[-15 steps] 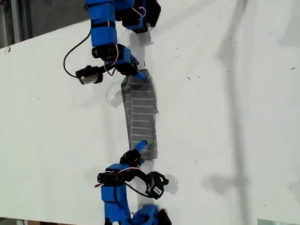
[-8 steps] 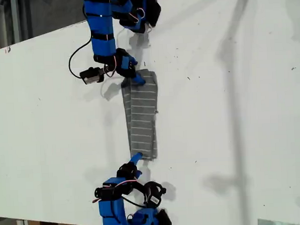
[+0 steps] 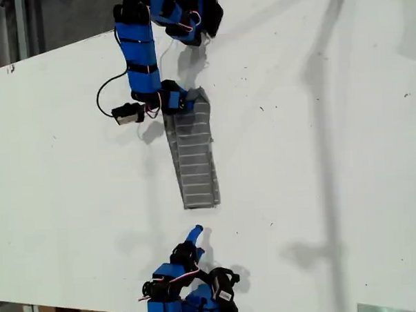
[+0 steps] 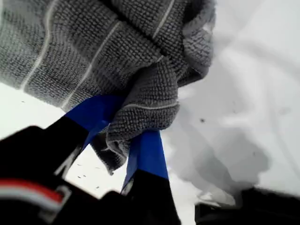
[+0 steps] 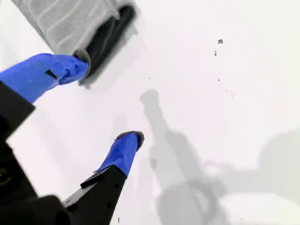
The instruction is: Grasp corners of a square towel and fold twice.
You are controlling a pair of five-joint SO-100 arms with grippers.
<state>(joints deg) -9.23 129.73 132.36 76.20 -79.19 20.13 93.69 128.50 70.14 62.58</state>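
While my first gripper (image 4: 136, 136) pinches one corner (image 4: 140, 117) of the single folded grey white-striped cloth towel (image 3: 194, 156) mid-table (image 3: 317, 123), my second gripper (image 5: 108, 101) hangs spread, empty, just beside its other end.

— What carries everything?
— A white desk (image 3: 318, 158), speckled with small dark marks.
— And what lies on it?
— A folded grey striped towel (image 3: 194, 156), one end bunched at the first hand (image 4: 126, 136), the other end apart from the second hand (image 5: 105, 101).
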